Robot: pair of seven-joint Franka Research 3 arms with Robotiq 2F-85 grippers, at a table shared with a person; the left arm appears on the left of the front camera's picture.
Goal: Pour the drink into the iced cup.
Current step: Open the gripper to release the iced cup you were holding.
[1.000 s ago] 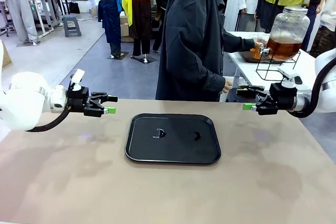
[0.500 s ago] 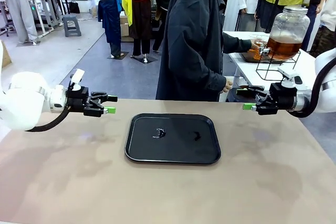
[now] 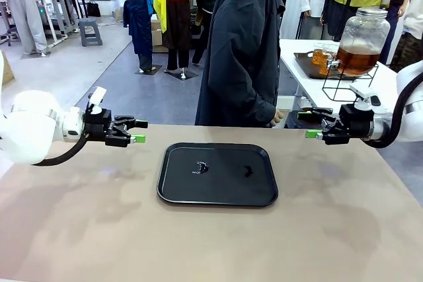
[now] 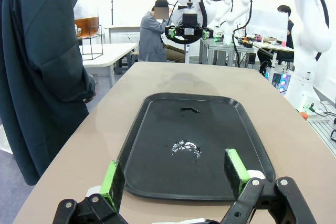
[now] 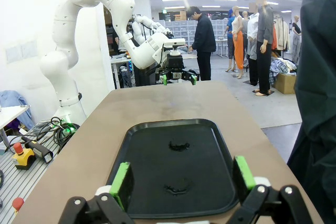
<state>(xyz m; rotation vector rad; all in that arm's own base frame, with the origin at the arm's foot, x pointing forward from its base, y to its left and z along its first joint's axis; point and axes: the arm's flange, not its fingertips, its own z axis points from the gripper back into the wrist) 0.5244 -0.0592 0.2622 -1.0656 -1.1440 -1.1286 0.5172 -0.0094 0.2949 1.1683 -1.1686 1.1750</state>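
Front view: my claws hover spread and empty while the person's arm has come back from the dispenser.

My left claw (image 3: 137,131) and right claw (image 3: 309,125) hang wide open over the counter (image 3: 211,236), touching nothing, unmoved since a second ago. Between them lies the black tray (image 3: 218,174) with wet spots. Beyond it the person (image 3: 241,44), who reached toward the tap a second ago, now holds that hand (image 3: 277,118) low at the counter's far edge. The drink (image 3: 357,61) sits in the glass dispenser (image 3: 362,41) on the white side table (image 3: 330,87).
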